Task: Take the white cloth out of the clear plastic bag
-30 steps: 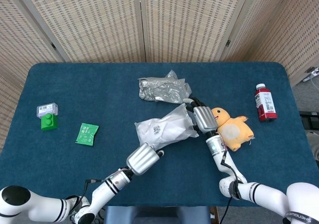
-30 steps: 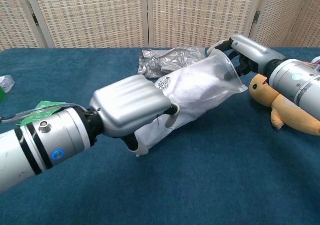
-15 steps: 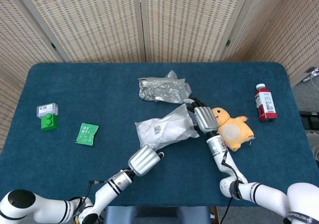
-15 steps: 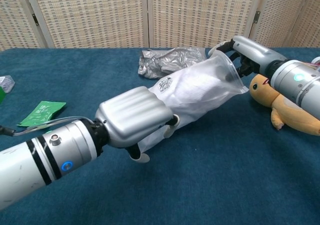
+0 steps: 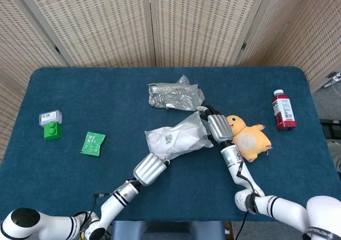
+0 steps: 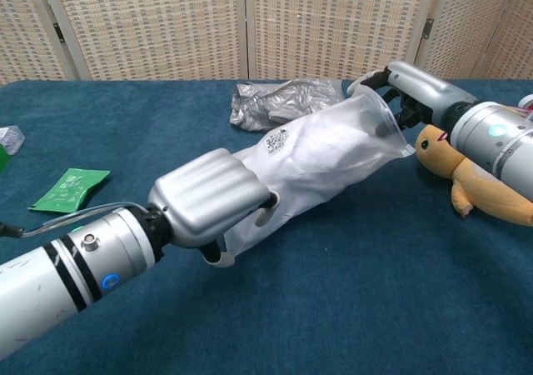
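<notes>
- Clear plastic bag (image 5: 178, 139), white cloth (image 6: 329, 154) inside, lying on desk (image 5: 106, 101).
- Left hand (image 6: 212, 204): grips bag's bottom end.
- Right hand (image 6: 412, 87): pinches bag's mouth.

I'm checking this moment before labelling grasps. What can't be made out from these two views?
- Left hand: its fingertips show at the clear plastic bag in the chest view, but in the head view the grip is largely hidden by its metal back.
- Right hand: whether it holds only the bag or also the white cloth is unclear.
- Printed label on the bag: too small to read.
- Yellow plush duck: cut off by the chest view's right edge.
</notes>
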Robot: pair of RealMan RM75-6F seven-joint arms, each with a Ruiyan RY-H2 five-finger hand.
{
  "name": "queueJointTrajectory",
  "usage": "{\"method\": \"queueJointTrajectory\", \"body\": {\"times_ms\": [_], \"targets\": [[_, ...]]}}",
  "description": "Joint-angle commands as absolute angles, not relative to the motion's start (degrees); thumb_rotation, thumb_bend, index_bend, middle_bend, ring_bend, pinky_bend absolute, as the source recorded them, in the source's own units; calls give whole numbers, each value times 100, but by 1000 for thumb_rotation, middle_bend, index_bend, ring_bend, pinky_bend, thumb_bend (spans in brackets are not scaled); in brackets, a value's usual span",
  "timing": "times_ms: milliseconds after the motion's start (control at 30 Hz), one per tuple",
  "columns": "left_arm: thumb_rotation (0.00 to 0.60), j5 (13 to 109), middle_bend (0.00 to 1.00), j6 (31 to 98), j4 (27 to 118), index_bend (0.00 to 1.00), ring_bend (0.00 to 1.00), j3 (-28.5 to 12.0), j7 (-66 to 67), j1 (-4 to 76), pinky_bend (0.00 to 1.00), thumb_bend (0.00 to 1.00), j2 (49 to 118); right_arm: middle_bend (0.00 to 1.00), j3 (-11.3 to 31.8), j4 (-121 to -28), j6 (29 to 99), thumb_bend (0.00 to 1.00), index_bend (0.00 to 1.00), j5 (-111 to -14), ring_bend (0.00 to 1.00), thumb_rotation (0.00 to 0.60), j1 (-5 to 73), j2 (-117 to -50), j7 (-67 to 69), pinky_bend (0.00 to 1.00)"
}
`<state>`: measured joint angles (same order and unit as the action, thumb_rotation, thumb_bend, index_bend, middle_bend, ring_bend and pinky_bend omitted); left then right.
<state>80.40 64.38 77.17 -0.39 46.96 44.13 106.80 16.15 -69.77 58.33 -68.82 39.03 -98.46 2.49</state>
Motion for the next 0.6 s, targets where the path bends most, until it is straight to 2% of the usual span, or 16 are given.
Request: {"method": "queueJointTrajectory", "body": {"times_ms": [33, 600], "targets": [[600, 8065, 1000, 6450, 7698, 471, 1000, -26, 4697, 4369, 1000, 0, 10669, 207, 1618, -6966, 5827, 555, 770, -6878, 90, 600, 3907, -9853, 257, 231], [600, 8123, 1000, 6402, 7625, 475, 1000, -76, 4707, 4167, 1000, 0, 10567, 207, 1659, -6808, 5722, 555, 769, -6749, 90, 600, 3907, -9878, 320, 231]]}}
